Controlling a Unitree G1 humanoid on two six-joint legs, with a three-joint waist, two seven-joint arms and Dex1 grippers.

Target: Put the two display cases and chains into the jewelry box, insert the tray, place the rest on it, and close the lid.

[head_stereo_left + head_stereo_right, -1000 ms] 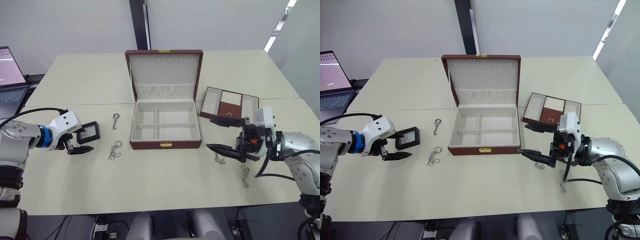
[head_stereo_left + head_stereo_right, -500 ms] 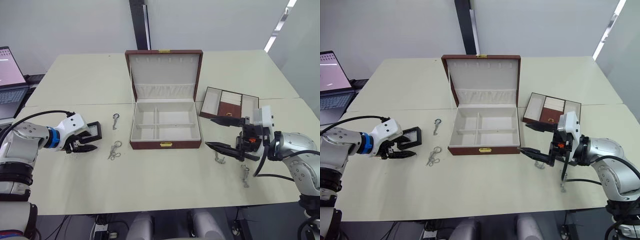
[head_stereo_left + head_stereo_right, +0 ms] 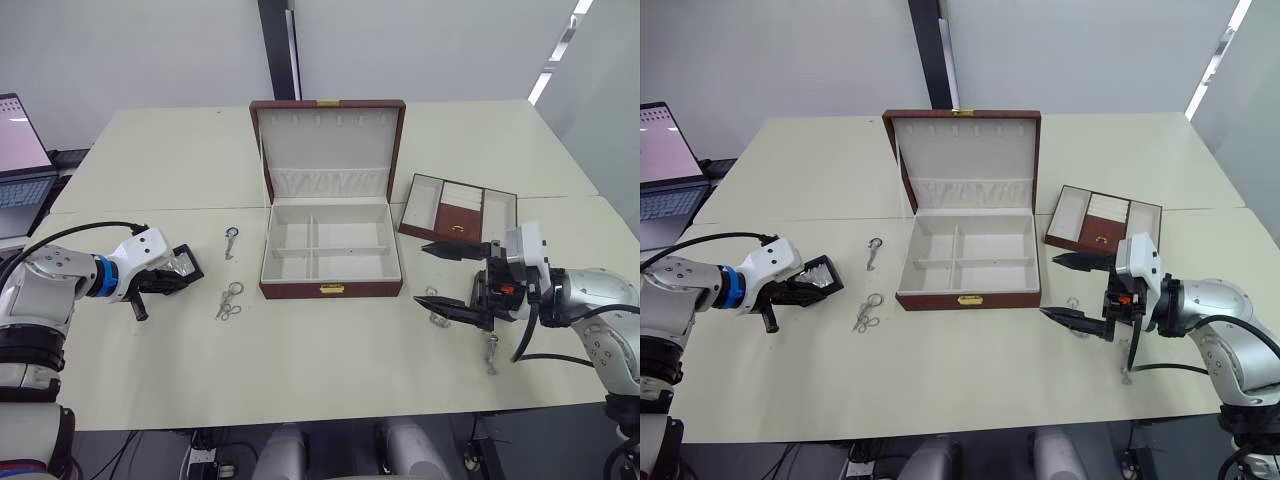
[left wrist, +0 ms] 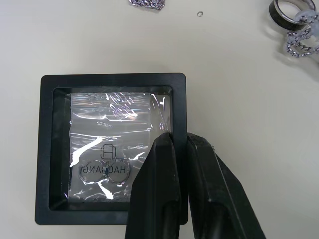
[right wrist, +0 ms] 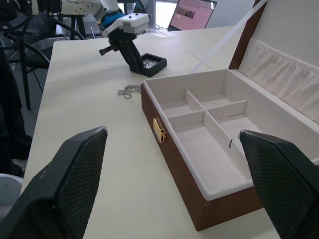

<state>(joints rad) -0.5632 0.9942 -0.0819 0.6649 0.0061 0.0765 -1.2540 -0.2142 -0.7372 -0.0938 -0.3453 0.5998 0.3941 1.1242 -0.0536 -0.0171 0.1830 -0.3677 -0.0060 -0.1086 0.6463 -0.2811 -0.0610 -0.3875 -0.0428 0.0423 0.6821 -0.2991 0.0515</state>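
Our left claw (image 4: pixel 179 149) has its fingers pinched together on the edge of a display case (image 4: pixel 112 144), which sits tilted on the table (image 3: pixel 320 370) at nine o'clock from the jewelry box (image 3: pixel 330 250). Our right claw (image 3: pixel 440 275) hangs spread wide and empty at four o'clock from the box. Its lid (image 3: pixel 328 150) stands open; the tray (image 3: pixel 458 207) rests at three o'clock beside it. Chains (image 3: pixel 229 300) lie between case and box.

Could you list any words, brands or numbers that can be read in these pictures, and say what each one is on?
"HAOHANGI", roughly, under a small logo: printed on the clear packet inside the display case pinched by the left claw; the letters are partly lost in glare, so the spelling is uncertain.
Laptop screen: too small to read.
Jewelry box, tray: no text seen.
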